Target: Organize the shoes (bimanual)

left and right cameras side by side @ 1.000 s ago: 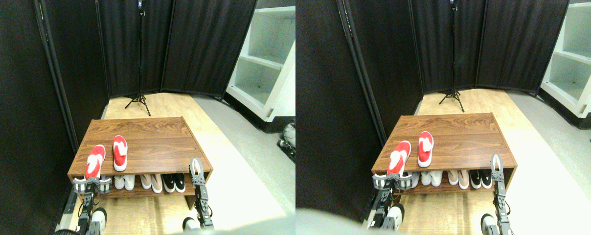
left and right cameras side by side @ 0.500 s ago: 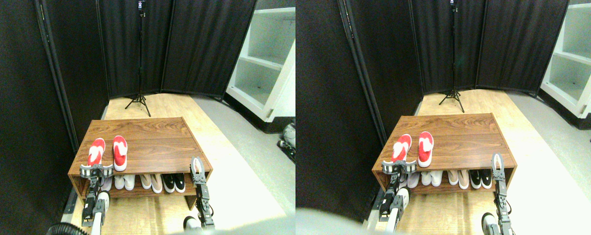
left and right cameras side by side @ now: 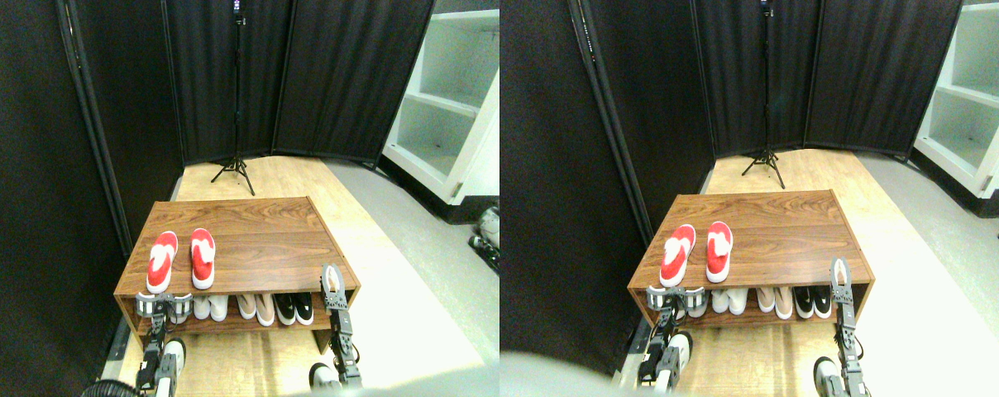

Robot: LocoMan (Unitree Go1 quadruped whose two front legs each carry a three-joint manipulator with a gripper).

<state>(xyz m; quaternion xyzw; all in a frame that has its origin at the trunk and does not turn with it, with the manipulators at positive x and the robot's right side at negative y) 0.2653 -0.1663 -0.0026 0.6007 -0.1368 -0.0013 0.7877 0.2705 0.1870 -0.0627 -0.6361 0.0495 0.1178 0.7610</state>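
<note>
Left gripper (left and right cameras side by side: 162, 303) spread wide and released, just below the near left edge of the wooden shoe rack (left and right cameras side by side: 276, 248), gripping nothing. Red shoes (left and right cameras side by side: 180, 260) side by side on the rack's top, left part, toes pointing far. Right gripper (left and right cameras side by side: 332, 279) upright at the near right corner; jaw state impossible to tell.

The counter (left and right cameras side by side: 251, 240) was dark brown wood with a plain grain and a smooth, faintly shiny top. The red shoes (left and right cameras side by side: 181, 259) looked like soft matt cloth, lined in white fluff. Behind hung black cloth screens (left and right cameras side by side: 342, 78), matt and folded. The floor (left and right cameras side by side: 301, 178) was pale wood beside smooth grey. The cabinet (left and right cameras side by side: 454, 99) looked smooth, painted white. Each tool, left (left and right cameras side by side: 162, 304) and right (left and right cameras side by side: 331, 285), looked like dull grey metal or plastic.
</note>
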